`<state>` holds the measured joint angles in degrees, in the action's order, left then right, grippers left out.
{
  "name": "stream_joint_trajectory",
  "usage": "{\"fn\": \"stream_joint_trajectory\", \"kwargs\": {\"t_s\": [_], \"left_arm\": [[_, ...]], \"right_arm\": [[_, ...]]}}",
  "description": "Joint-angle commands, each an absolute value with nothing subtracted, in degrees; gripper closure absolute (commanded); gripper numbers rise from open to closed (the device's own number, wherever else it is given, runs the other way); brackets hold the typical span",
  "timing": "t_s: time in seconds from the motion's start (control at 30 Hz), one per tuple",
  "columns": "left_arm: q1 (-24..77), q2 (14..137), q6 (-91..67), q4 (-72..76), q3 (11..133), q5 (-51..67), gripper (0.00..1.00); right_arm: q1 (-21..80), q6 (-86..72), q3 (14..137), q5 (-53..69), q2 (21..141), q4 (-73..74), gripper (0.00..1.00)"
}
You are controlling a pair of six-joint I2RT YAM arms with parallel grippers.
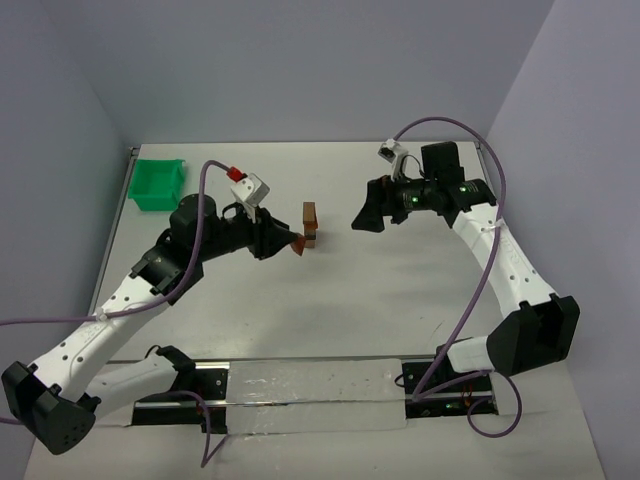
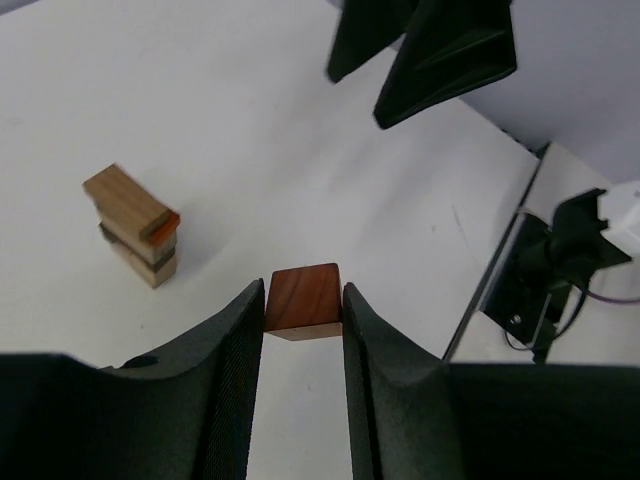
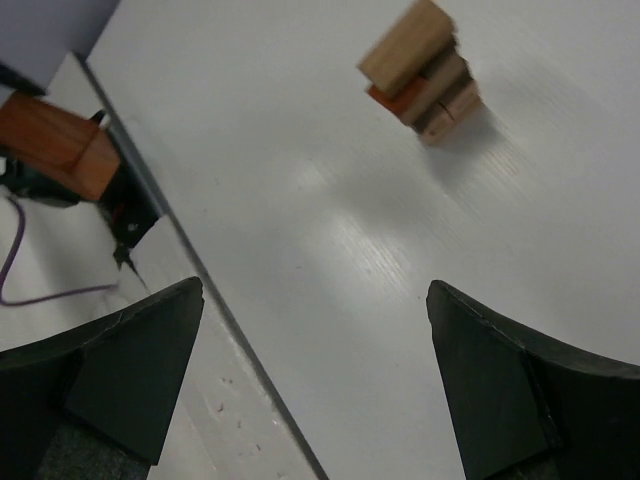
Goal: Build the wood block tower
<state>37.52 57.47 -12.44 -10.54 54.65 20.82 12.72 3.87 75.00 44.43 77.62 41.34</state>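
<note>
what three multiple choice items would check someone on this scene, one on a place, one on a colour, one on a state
1. Where on the table does the green bin sit, seen from the top camera?
A. far left corner
B. between the arm bases
C. under the right arm

2. What colour is the block held in the left gripper?
A. green
B. white
C. reddish-brown

3. What state is the right gripper in?
A. shut on a block
B. open and empty
C. shut on the bin

Answers:
1 A, the bin is at the table's far left edge, behind the left arm.
2 C, the left wrist view shows a reddish-brown block between the fingers.
3 B, the right wrist view shows the fingers wide apart with only bare table between them.
</note>
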Motion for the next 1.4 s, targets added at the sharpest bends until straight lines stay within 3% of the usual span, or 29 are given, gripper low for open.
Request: {"fn": "stream_joint_trajectory", "kwargs": {"t_s": [0.0,0.23,0.9,1.37], "left_arm": [[33.2,57.7,-8.1,-6.1,56.6,36.9,1.0],[31.3,56.5,-2.4,-5.7,56.7,44.1,1.0],[31.3,56.6,3.3,-2.5,57.4,50.2,1.0],[31.4,55.6,0.5,-1.5,57.3,49.0,1.0]], "right_arm": [[17.5,9.1,79.8,55.6,73.9,37.0,0.0],[27.2,17.1,82.9,58.5,74.1,40.1,0.01],[32.5,16.4,82.2,64.6,78.9,29.6,0.05],[34.4,23.8,86.6,65.3,83.2,35.9,0.14]]}}
